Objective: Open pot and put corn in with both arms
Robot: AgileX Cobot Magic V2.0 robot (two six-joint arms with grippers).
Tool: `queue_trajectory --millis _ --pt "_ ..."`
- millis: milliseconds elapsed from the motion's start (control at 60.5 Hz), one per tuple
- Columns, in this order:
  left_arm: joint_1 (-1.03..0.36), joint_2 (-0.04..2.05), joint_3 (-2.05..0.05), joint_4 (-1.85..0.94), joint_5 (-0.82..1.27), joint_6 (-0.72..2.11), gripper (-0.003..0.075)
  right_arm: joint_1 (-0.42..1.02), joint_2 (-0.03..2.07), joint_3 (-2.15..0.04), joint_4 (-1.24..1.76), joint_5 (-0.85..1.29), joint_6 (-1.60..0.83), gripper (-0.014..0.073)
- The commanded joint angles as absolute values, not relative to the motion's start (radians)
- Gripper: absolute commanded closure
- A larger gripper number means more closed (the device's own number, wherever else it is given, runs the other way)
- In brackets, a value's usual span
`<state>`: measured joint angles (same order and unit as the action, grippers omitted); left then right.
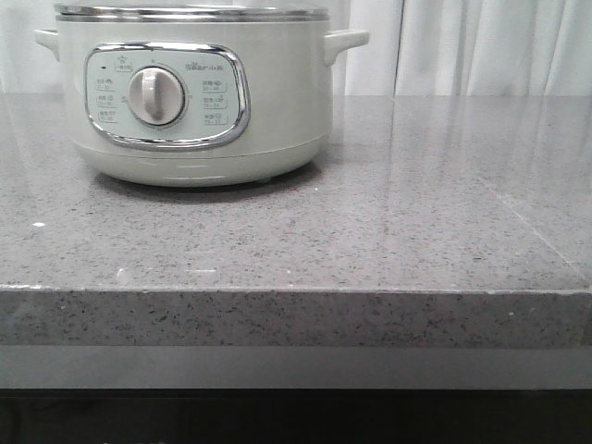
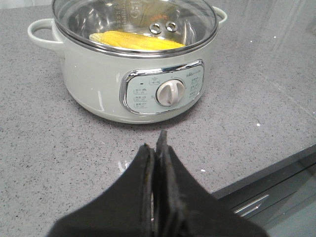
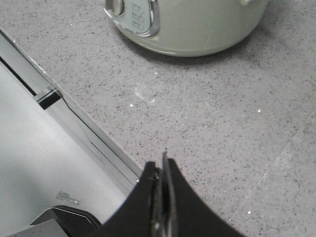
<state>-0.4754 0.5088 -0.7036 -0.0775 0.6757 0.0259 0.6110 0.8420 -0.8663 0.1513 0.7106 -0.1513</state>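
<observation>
The pale cream-green pot [image 1: 194, 92] stands on the grey counter at the back left, dial facing me. In the left wrist view the pot [image 2: 98, 79] shows from above, and a clear glass lid [image 2: 133, 15] seems to rest on its steel rim. The yellow corn [image 2: 136, 40] lies inside the pot. My left gripper [image 2: 157, 148] is shut and empty above the counter, in front of the pot's control panel. My right gripper [image 3: 160, 165] is shut and empty near the counter's front edge, and the pot [image 3: 197, 24] is farther off. Neither gripper shows in the front view.
The speckled grey counter [image 1: 388, 213] stretches to the right of the pot, with white curtains [image 1: 481, 46] behind. The counter's front edge [image 3: 74, 111] drops to a lower grey surface beside my right gripper.
</observation>
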Motion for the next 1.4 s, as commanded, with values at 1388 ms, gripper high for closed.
queue_trajectory --millis 1388 --pt "-0.018 -0.021 0.019 -0.065 -0.082 0.024 0.0741 0.607 0.838 -0.891 0.163 0.653 -0.153 0.0662"
